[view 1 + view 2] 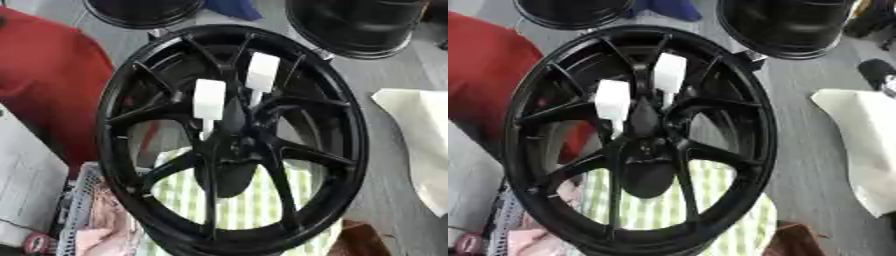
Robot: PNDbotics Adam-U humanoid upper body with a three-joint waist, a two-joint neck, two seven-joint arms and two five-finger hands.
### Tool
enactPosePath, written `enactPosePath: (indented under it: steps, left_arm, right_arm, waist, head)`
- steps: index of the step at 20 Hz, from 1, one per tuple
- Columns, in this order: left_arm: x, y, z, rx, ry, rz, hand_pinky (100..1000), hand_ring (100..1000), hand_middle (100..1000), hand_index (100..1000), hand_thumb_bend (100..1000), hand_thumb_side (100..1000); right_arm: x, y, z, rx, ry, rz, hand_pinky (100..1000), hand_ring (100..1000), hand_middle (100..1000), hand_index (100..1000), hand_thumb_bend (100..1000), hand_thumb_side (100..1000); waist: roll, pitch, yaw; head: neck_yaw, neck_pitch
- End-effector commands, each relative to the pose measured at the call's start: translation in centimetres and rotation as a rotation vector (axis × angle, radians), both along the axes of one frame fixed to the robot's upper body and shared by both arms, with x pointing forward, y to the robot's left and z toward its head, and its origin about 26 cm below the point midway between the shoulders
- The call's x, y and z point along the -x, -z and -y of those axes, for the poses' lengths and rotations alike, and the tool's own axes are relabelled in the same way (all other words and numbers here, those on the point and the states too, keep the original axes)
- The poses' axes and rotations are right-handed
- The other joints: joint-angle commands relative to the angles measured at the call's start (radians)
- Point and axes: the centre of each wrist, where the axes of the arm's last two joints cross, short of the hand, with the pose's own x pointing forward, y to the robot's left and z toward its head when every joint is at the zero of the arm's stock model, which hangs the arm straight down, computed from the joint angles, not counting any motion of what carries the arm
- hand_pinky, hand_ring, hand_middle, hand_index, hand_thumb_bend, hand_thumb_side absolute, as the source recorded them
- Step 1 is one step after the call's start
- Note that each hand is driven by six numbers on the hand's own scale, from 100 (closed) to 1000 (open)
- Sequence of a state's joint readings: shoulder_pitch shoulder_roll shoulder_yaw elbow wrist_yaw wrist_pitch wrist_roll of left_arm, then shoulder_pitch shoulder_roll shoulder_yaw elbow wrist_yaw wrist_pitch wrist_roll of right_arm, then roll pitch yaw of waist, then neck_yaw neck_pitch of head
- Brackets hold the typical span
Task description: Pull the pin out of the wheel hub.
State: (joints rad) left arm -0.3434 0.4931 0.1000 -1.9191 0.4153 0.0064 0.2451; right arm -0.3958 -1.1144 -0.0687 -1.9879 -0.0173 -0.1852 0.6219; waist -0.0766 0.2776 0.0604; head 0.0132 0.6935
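1. Two white pins sit in the black wheel hub (232,142), just above centre. Left pin (209,100) is lower, right pin (262,72) higher; each has a blocky white head w/ a thin stem running down into the hub's bolt area.
2. Both look fully seated, so by my read nothing is pulled yet.
3. Heads stick out proud of the spokes, prob. so fingers can get around them.
4. Wheel lies nearly flat, face toward the camera, filling most of the view. Prob. propped that way so the pins point up and pull straight out.
5. No robot hand is at the pins in either view; can't tell finger state: spread, together or pinching, unknown.
6. Under the wheel's lower half: green-white checked cloth (236,205).
7. Further out: red fabric (48,75) at left, white cloth (859,145) at right on grey floor, two more black rims (354,25) at the top edge.
8. Next move needs a hand brought to one pin head.
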Motion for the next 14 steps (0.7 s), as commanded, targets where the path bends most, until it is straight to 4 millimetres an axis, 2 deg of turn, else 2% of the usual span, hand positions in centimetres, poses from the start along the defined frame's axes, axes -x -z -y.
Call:
enactPosePath:
  steps: [1,9,14]
  left_arm:
    - [0.2,-0.8,-0.1,-0.03,0.006,0.02,822,755,595,788,186,492]
    - [0.1,-1.0,0.2,-0.042,0.023,0.019,822,755,595,788,183,495]
    - [0.0,-1.0,0.4,-0.047,0.036,0.017,822,755,595,788,180,497]
  right_arm:
    - [0.6,-1.9,-0.6,0.116,-0.048,-0.017,805,775,752,812,153,413]
    - [0.7,-3.9,-2.6,0.304,-0.143,-0.062,823,800,777,827,130,407]
    - [0.3,-3.8,-4.2,0.36,-0.197,-0.067,824,800,780,828,132,399]
  waist:
    - [0.001,-0.021,0.003]
    - [-0.01,-0.016,0.022]
    - [-0.017,-0.013,0.035]
  head:
    - [-0.005,0.003]
    - [-0.019,-0.001]
    - [-0.03,-0.006]
